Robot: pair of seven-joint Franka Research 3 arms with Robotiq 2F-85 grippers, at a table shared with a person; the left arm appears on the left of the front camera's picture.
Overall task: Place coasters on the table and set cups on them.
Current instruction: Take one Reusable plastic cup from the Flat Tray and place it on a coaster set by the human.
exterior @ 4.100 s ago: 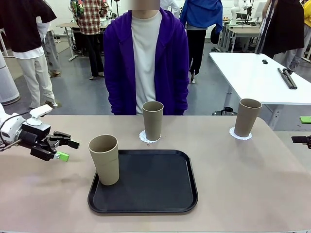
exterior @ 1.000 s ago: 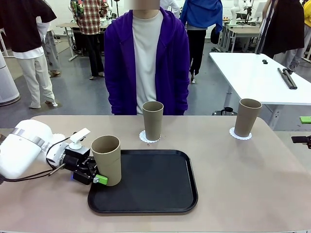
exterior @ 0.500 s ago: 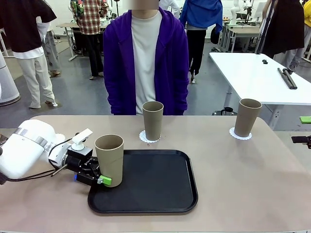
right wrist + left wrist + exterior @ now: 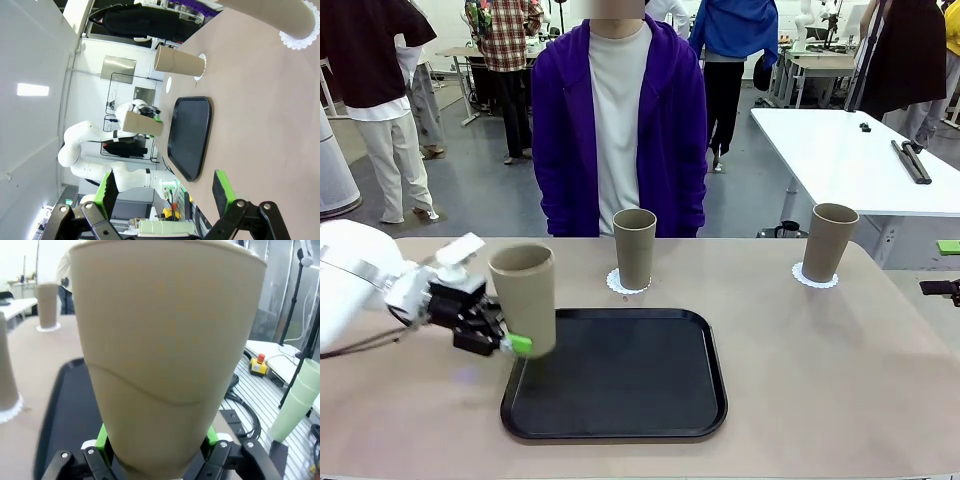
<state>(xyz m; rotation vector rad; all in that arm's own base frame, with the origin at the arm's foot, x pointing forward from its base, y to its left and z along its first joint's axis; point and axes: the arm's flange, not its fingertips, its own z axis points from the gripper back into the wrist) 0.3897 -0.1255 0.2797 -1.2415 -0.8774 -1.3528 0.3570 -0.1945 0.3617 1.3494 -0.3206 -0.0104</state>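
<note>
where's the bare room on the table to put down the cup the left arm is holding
Bare beige tabletop lies right of the black rounded tray, in front of the right-hand tan cup on its white lacy doily. The tray's own floor is bare too. It is crowded at the tray's left edge, where the left gripper holds the third tan tumbler.

We watch from fixed front camera, facing across table (image 4: pixel 840 350) toward person (image 4: pixel 618 120). Our left wrist camera sits very close behind held cup (image 4: pixel 167 355), perhaps aimed along tray (image 4: pixel 65 410). Our right wrist camera, rolled sideways, looks from farther off. All three share tray, cups.
</note>
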